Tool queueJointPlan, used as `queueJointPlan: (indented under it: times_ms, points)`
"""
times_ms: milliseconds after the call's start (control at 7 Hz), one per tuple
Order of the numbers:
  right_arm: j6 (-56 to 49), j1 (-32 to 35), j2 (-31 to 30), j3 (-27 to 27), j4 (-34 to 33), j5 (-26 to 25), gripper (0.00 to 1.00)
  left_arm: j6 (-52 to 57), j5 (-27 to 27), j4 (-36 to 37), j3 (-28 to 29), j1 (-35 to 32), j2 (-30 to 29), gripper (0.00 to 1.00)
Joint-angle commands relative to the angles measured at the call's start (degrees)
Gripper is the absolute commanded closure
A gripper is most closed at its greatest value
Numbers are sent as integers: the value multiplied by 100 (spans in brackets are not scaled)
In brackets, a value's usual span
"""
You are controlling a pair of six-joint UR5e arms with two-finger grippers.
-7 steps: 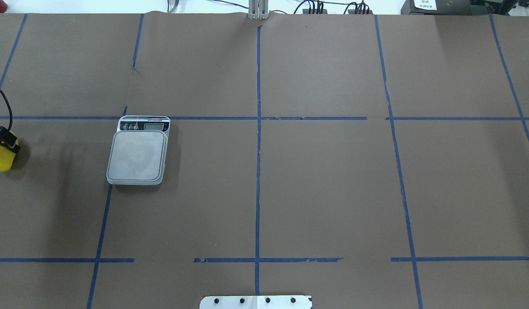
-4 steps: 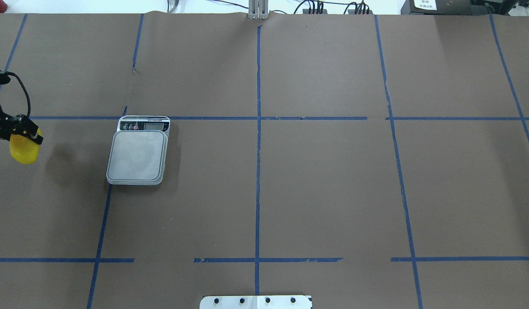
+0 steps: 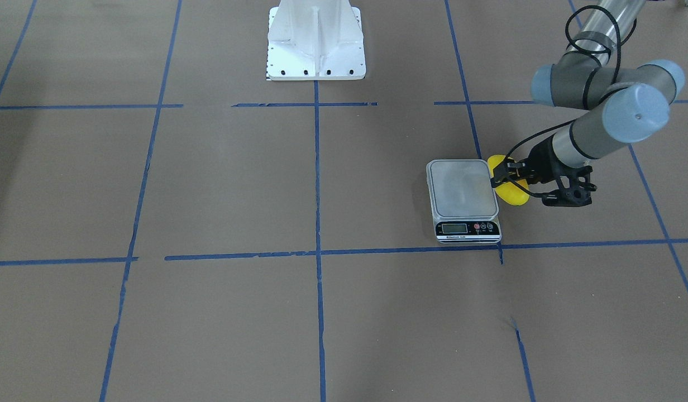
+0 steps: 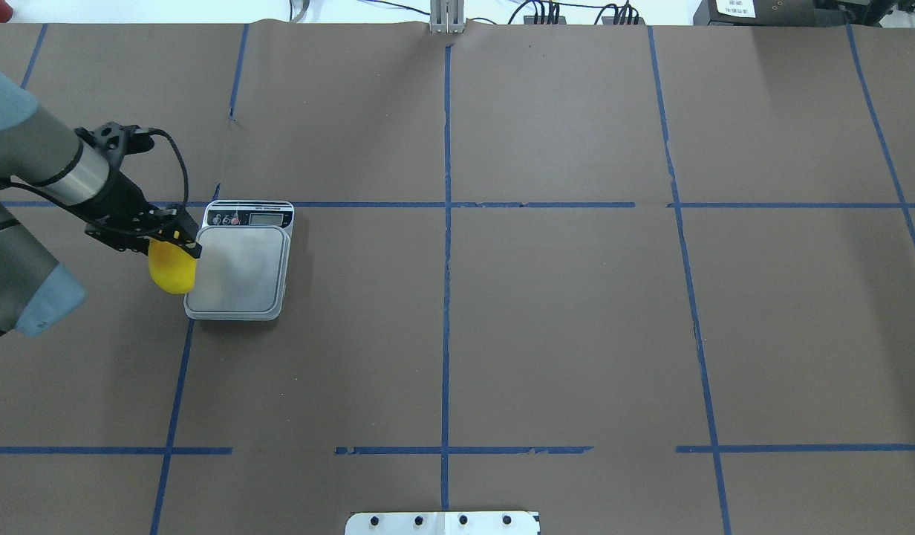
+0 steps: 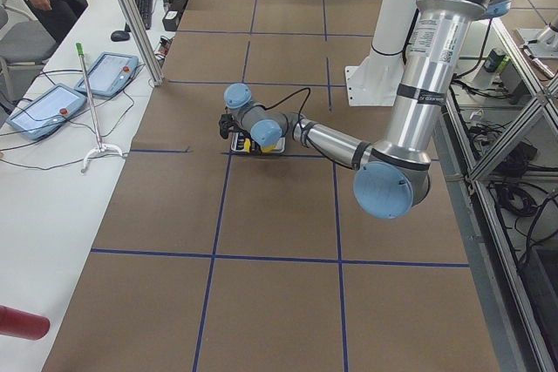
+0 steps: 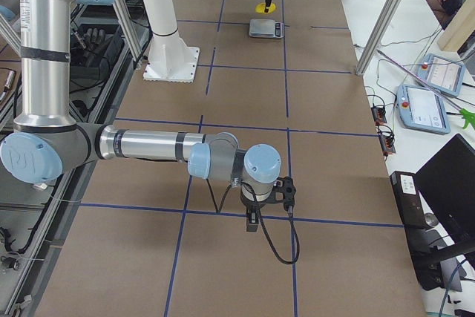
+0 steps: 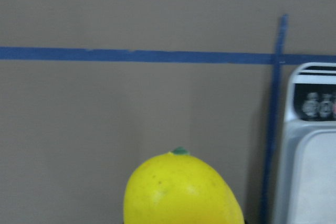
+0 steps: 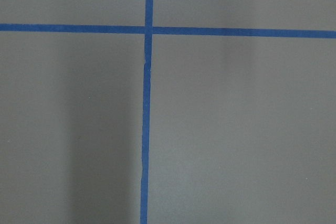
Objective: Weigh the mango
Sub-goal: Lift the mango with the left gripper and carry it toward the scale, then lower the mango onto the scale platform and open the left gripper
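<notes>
The mango (image 4: 171,275) is a glossy yellow fruit held in my left gripper (image 4: 177,241), which is shut on its upper end. It hangs just above the table at the left edge of the scale (image 4: 238,271), partly overlapping the platform's rim. In the front-facing view the mango (image 3: 510,191) is beside the scale (image 3: 462,190). The left wrist view shows the mango (image 7: 181,192) with the scale (image 7: 312,156) to its right. My right gripper (image 6: 252,217) shows only in the exterior right view, low over the table; I cannot tell if it is open.
The scale's display and buttons (image 4: 248,218) face the far side of the table. Brown paper with blue tape lines (image 4: 446,223) covers the table. The robot's white base plate (image 3: 316,44) stands at the near middle edge. Operator tablets (image 5: 52,102) lie beyond the table.
My left gripper has carried the mango to the right, from the table's far left edge to the scale's left edge. The scale has not moved.
</notes>
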Motion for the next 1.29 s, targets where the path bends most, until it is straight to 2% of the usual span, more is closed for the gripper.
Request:
queueJointPlan:
  times_ms: [0, 857, 1143]
  points:
    - [-1, 0, -4, 0, 0, 0, 0, -111, 263, 347, -11, 405, -360, 100]
    - [-1, 0, -4, 0, 0, 0, 0, -32, 300, 427, -2, 319, -476, 100]
    - [-1, 0, -4, 0, 0, 0, 0, -32, 667, 419, 6, 319, -528, 100]
